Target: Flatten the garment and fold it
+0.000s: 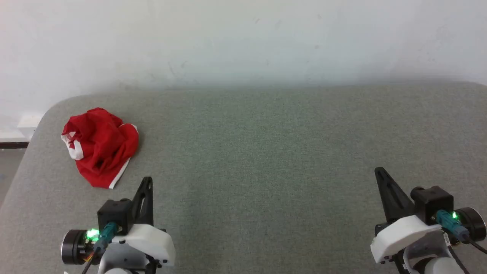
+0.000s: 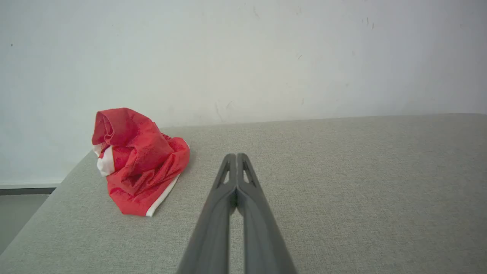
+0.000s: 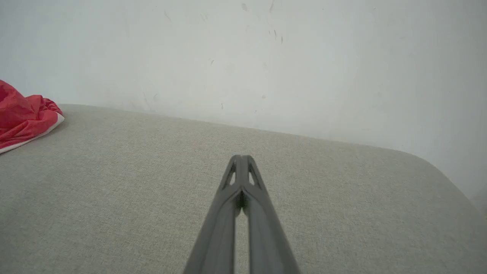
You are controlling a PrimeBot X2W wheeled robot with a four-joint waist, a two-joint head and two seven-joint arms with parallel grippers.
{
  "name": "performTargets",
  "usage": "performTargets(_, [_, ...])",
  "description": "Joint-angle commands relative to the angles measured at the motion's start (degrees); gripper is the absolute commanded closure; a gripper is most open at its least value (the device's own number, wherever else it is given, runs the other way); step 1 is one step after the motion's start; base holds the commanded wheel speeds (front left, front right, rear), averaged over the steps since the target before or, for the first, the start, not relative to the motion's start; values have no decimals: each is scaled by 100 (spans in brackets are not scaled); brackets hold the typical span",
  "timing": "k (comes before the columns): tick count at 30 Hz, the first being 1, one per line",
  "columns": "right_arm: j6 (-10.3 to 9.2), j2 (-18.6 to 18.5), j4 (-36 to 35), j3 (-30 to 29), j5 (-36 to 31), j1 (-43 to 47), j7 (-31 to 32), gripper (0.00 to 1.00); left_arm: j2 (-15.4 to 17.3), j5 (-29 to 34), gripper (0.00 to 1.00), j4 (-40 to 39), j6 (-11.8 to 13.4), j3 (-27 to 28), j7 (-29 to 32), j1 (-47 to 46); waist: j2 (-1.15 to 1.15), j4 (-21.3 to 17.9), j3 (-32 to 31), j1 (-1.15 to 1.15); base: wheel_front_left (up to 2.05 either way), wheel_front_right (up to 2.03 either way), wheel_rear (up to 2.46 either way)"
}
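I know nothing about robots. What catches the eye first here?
A crumpled red, white-trimmed pair of shorts lies near the far left corner of the grey table. Nearer, the dark left fingers sit close to the shorts, the right fingers far off, both pairs shut and empty.

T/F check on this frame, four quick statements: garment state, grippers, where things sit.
1. The garment lies crumpled in a heap on the grey surface. True.
2. The left gripper and right gripper are both shut. True.
3. The left gripper is gripping the garment. False: it holds nothing and sits apart from the garment, nearer the robot.
4. The garment lies on the robot's right side. False: it is at the far left of the grey surface, much closer to the left gripper.
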Motion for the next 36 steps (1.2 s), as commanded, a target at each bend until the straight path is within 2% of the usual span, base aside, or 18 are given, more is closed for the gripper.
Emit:
performTargets(1, [-12, 21, 6, -1, -46, -83, 3, 100, -29, 38, 100, -30, -46, 24, 2, -72, -1, 0, 0, 0, 0, 0, 0])
performTargets(33, [-12, 21, 6, -1, -46, -83, 3, 100, -29, 38, 100, -30, -46, 24, 2, -72, -1, 0, 0, 0, 0, 0, 0])
performTargets(34, [0, 0, 0, 0, 0, 0, 0, 0, 0, 0, 0, 0, 0, -1, 0, 0, -1, 0, 0, 0, 0, 0, 0])
performTargets(36, [0, -4, 0, 0, 2, 6, -1, 0, 3, -1, 0, 8, 6, -5, -1, 3, -1, 0, 0, 0, 0, 0, 0])
